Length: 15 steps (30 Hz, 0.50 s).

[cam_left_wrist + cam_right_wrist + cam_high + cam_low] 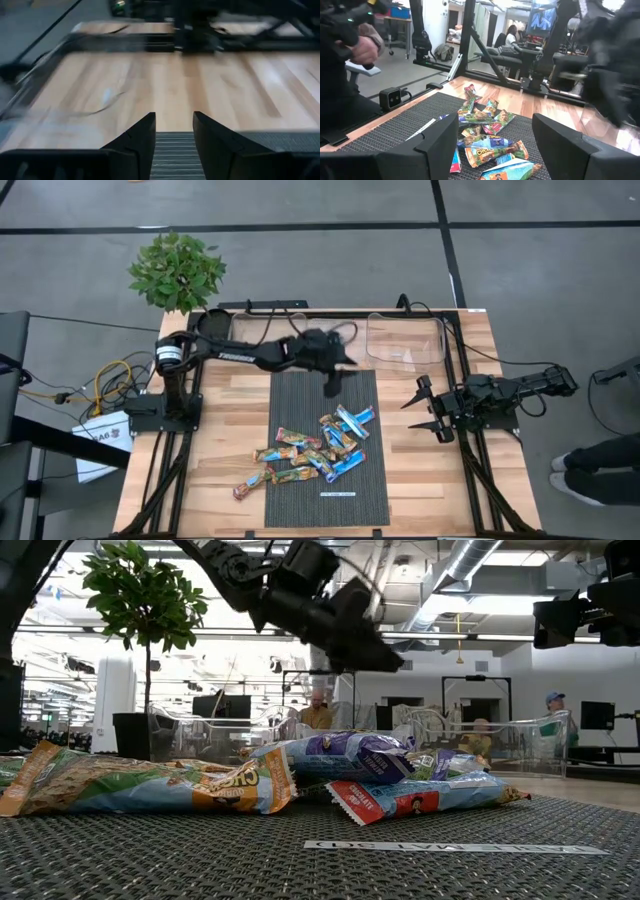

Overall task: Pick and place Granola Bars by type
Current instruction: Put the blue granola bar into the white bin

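Observation:
Several foil-wrapped Granola Bars (315, 448) lie in a loose pile on the dark mat (300, 390); some are blue, some tan, some blue and orange. They also show in the low view (330, 775) and the right wrist view (485, 130). My left gripper (333, 385) hovers above the far part of the mat, past the pile, open with nothing between its fingers (174, 117). My right gripper (420, 408) waits open at the table's right side, pointing toward the pile (495, 120).
Three clear bins stand at the table's far edge, one at the left (255, 325), one in the middle and one at the right (405, 340). A thin white strip (338, 493) lies on the mat's near end. A potted plant (177, 270) stands beyond the far left corner. A person (600, 465) stands beyond the table's right edge.

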Tool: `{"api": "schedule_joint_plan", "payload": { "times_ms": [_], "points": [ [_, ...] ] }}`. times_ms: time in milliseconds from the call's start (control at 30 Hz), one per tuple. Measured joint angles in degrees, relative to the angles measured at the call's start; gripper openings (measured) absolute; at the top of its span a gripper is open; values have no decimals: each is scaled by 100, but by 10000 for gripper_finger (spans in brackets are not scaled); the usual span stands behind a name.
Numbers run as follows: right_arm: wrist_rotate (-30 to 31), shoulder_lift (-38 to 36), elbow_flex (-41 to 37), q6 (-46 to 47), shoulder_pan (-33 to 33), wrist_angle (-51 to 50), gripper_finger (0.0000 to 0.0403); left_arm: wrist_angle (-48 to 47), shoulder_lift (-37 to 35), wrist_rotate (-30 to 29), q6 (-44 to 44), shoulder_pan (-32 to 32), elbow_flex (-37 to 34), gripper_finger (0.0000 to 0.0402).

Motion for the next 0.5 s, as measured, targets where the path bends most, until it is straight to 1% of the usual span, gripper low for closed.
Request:
{"api": "schedule_joint_plan", "payload": {
  "times_ms": [133, 267, 500],
  "points": [
    [0, 0, 0, 0, 0, 0, 249, -53, 0, 2, 815, -433, 0, 123],
    [0, 0, 0, 0, 0, 0, 249, -126, 0, -42, 1306, -842, 0, 123],
    [0, 0, 1, 0, 1, 0, 249, -609, 0, -783, 1807, -1510, 0, 123]
  ]
}}
